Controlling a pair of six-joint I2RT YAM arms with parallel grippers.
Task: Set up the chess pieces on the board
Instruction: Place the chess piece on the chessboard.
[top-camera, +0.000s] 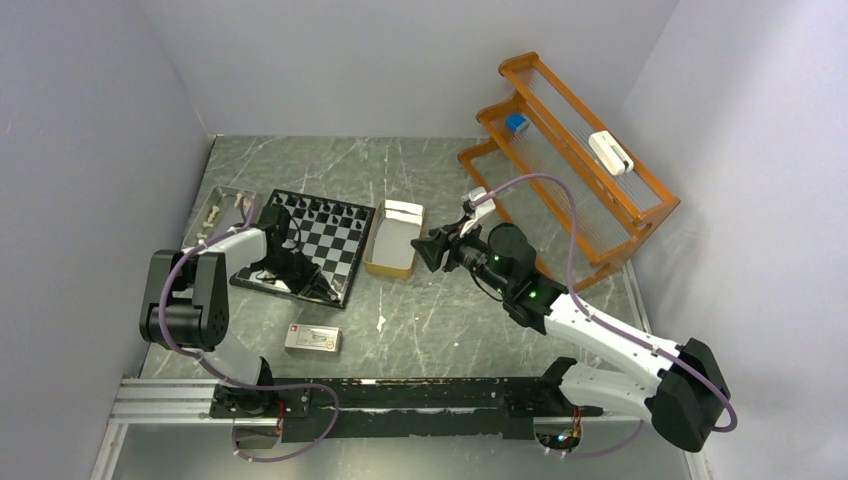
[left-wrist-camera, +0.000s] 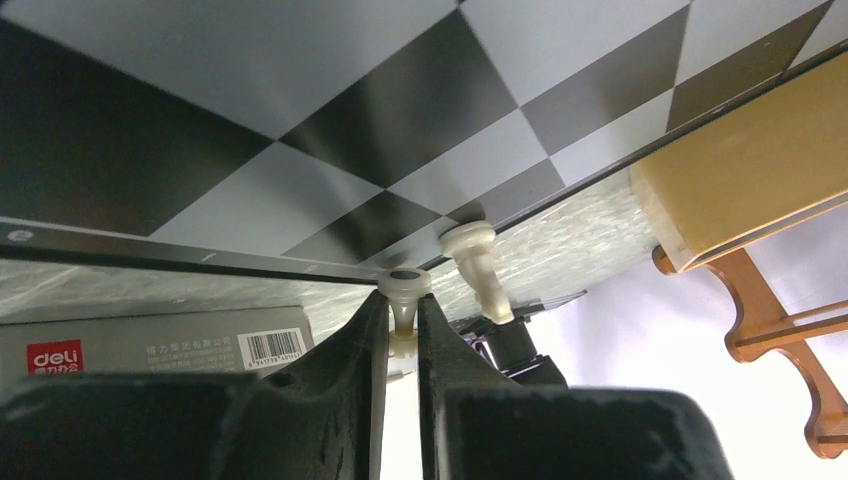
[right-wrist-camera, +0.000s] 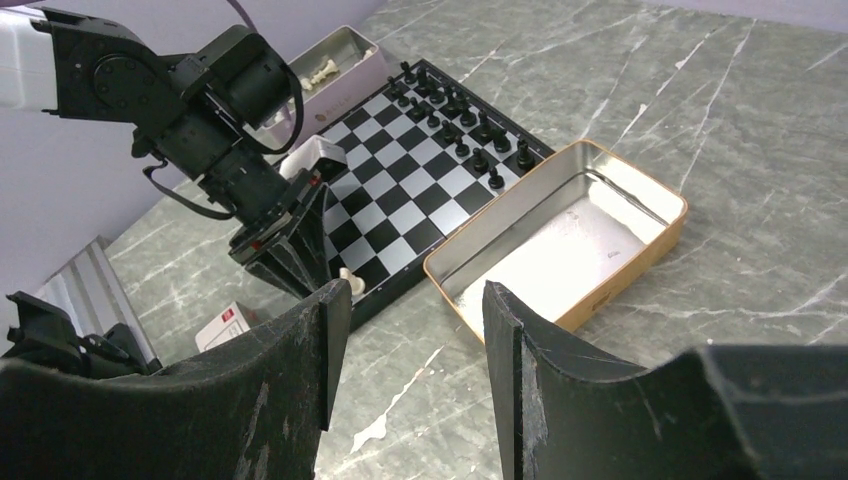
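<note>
The board (top-camera: 335, 250) lies left of centre, with black chess pieces (top-camera: 325, 212) lined up along its far rows. My left gripper (left-wrist-camera: 403, 308) is shut on a pale white piece (left-wrist-camera: 404, 283), holding it base-down at the board's near rim (left-wrist-camera: 200, 258). A second white piece (left-wrist-camera: 478, 268) stands right beside it at the near corner, also seen in the right wrist view as a white piece (right-wrist-camera: 350, 283). My right gripper (right-wrist-camera: 415, 330) hangs open over the bare table near the tan box, with nothing between its fingers.
A tan open box (top-camera: 392, 240) sits right of the board. A grey tray (top-camera: 222, 205) with white pieces lies at the board's left. A white-and-red carton (top-camera: 313, 340) lies in front. An orange rack (top-camera: 570, 150) stands at the back right.
</note>
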